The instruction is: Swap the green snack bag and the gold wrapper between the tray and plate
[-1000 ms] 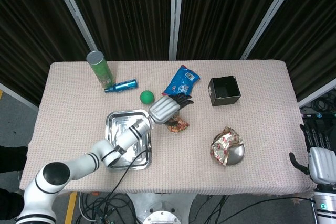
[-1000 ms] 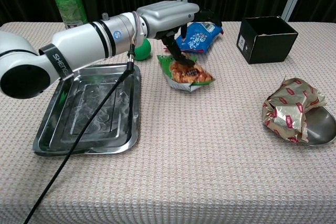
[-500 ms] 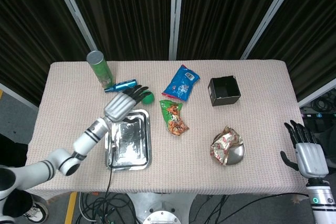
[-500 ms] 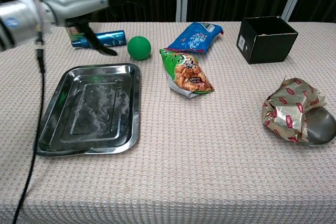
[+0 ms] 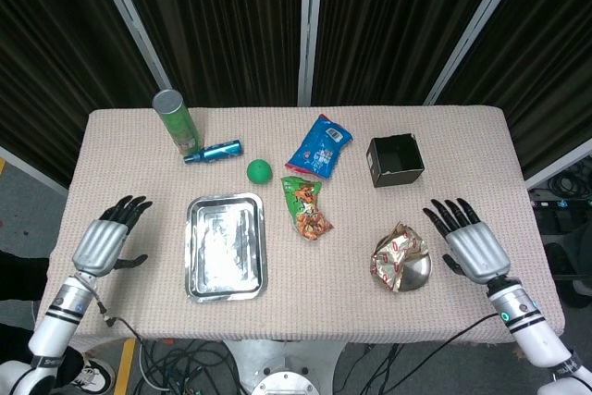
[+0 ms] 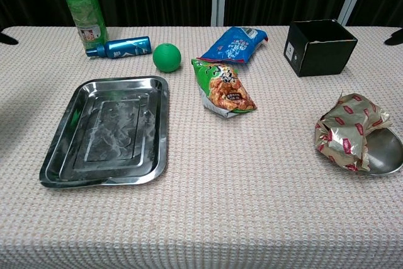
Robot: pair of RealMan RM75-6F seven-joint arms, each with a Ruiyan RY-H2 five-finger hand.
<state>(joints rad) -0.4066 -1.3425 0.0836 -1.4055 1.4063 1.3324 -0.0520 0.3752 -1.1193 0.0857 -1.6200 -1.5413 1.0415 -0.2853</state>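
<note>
- We look down on a table covered in a pale woven cloth, with dark curtains behind it.
- Our left hand hovers at the lower left of the frame, near the table's left edge, its fingers spread and holding nothing.
- Our right hand hovers at the lower right, just beside the plate, its fingers also spread and empty.
- The green snack bag lies flat on the cloth at the centre of the frame, just right of the tray and not on it.
- The tray, a steel rectangle, sits left of centre with nothing in it.
- The gold wrapper, crumpled, rests on the small metal plate at the lower right and spills over its left rim.
- A green ball sits just above the tray.
- A blue snack bag lies above the green one.
- A black open box stands at the upper right.
- A tall green canister stands at the upper left, with a blue bottle lying beside its base.
</note>
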